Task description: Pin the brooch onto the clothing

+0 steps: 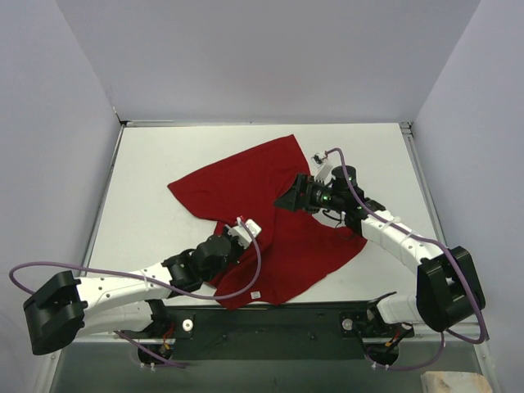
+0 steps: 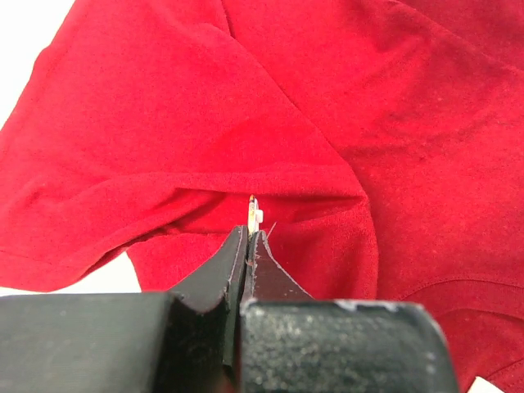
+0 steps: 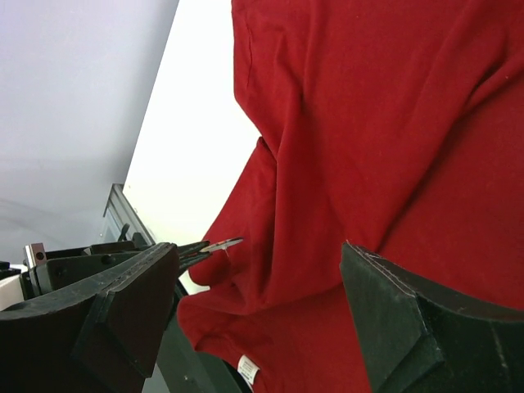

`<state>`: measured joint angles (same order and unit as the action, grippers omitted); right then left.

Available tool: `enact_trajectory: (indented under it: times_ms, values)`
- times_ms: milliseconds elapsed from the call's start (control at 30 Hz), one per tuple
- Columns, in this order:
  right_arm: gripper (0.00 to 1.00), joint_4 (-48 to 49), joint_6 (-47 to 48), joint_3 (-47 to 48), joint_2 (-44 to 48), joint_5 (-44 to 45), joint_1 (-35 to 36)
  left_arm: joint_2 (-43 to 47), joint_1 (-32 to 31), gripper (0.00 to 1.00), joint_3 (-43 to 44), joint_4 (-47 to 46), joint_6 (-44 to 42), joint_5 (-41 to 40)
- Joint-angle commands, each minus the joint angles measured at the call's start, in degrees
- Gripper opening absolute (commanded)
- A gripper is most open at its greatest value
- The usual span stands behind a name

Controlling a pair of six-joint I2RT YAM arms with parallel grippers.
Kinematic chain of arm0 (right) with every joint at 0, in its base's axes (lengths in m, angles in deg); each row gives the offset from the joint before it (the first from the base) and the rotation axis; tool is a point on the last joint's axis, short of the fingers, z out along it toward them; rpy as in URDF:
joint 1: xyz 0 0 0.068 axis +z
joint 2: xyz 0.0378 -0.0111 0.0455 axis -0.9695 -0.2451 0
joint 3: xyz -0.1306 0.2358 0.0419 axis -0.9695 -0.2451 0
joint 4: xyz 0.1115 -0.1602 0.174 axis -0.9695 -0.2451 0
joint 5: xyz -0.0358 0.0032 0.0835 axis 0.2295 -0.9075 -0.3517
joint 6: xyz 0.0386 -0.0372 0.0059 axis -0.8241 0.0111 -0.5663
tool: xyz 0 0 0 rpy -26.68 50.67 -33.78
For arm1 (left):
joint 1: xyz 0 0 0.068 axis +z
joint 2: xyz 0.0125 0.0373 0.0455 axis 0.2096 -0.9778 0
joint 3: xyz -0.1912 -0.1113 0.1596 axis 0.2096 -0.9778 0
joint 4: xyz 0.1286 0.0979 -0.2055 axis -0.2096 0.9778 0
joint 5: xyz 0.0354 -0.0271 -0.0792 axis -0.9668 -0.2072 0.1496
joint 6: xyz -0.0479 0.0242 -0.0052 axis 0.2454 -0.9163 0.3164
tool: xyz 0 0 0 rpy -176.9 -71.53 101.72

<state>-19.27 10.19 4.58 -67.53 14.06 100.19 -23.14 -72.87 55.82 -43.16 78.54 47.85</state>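
Note:
The clothing (image 1: 246,176) is a deep-red T-shirt lying crumpled across the middle of the table. My left gripper (image 2: 249,236) is shut on the brooch (image 2: 255,213), which shows edge-on just past its fingertips, over a fold of the shirt (image 2: 164,115). In the right wrist view the brooch (image 3: 221,244) is a thin disc sticking out of the left gripper's dark tips, with a fine pin pointing down at the fabric (image 3: 360,123). My right gripper (image 1: 286,199) hovers over the shirt's middle, open, with nothing between its fingers (image 3: 123,303).
A small white label (image 3: 248,368) shows at the shirt's near hem. White tabletop (image 1: 147,196) lies bare to the left of the shirt. Grey walls enclose the table on three sides, and a dark base rail (image 1: 270,315) runs along the near edge.

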Motion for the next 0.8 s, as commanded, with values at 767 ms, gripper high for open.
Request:
enact_trajectory:
  times_ms: [767]
  values:
    - [0.82, 0.6, -0.9, -0.7, -2.4, -2.3, -0.7, -8.9, -6.3, 0.0, 7.6, 3.4, -5.5, -8.9]
